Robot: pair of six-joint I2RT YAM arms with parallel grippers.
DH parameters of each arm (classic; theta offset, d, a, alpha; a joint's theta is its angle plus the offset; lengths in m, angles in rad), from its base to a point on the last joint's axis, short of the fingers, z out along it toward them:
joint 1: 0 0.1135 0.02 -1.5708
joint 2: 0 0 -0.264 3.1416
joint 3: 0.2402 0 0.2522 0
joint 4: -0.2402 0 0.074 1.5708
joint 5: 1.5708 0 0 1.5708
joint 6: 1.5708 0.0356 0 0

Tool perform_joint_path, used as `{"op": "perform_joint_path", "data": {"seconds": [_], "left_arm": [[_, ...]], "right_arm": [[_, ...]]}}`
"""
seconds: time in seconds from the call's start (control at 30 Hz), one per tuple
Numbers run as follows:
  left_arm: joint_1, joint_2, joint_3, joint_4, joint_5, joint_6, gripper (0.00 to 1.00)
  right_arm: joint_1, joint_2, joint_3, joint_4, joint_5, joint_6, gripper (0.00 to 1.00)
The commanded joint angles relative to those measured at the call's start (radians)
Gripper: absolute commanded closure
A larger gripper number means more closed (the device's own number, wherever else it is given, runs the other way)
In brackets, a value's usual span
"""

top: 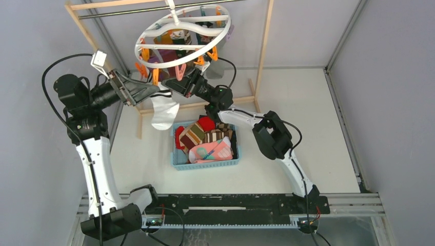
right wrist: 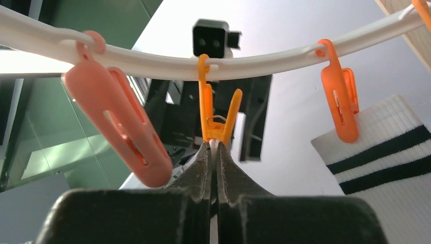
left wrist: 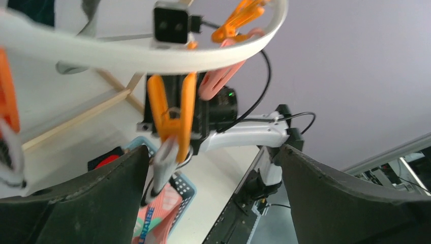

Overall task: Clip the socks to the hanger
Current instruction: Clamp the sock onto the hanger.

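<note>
Top external: white desk, blue basket of socks mid-desk. Left hand wide open, empty, just beside a banded white sock clipped to the hanger. Right hand shut, tips touching the bottom of an orange clip on the ring. Wooden rack carries the hanger; plain grey walls behind.

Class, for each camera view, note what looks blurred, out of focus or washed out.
Top external: sharp, evenly lit, faint shadows. Left wrist: the hanger and orange clip look smeared. Right wrist: the pink clip is soft, with glare at left.
</note>
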Motion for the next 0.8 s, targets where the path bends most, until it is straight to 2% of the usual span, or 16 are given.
{"op": "perform_joint_path", "data": {"seconds": [0.0,0.13,0.23,0.43,0.5,0.6,0.77], "left_arm": [[0.051,-0.034,-0.053,-0.205,0.026,0.234,0.0],[0.064,-0.033,-0.055,-0.385,-0.005,0.412,0.0],[0.064,-0.033,-0.049,-0.421,-0.028,0.472,0.0],[0.063,-0.035,-0.061,-0.433,-0.056,0.501,0.03],[0.065,-0.035,-0.061,-0.438,-0.056,0.505,0.05],[0.065,-0.037,-0.052,-0.45,-0.054,0.512,0.09],[0.065,-0.039,-0.024,-0.452,-0.043,0.492,0.16]], "right_arm": [[-0.012,-0.106,-0.001,0.013,-0.001,-0.019,0.9],[-0.025,-0.141,-0.038,-0.012,-0.009,-0.047,0.62],[-0.034,-0.184,-0.092,-0.029,-0.018,-0.085,0.41],[-0.054,-0.306,-0.279,-0.059,-0.032,-0.196,0.15],[-0.056,-0.35,-0.349,-0.086,-0.032,-0.256,0.11],[-0.048,-0.406,-0.436,-0.139,-0.032,-0.348,0.1],[-0.029,-0.487,-0.525,-0.215,0.014,-0.509,0.16]]}}
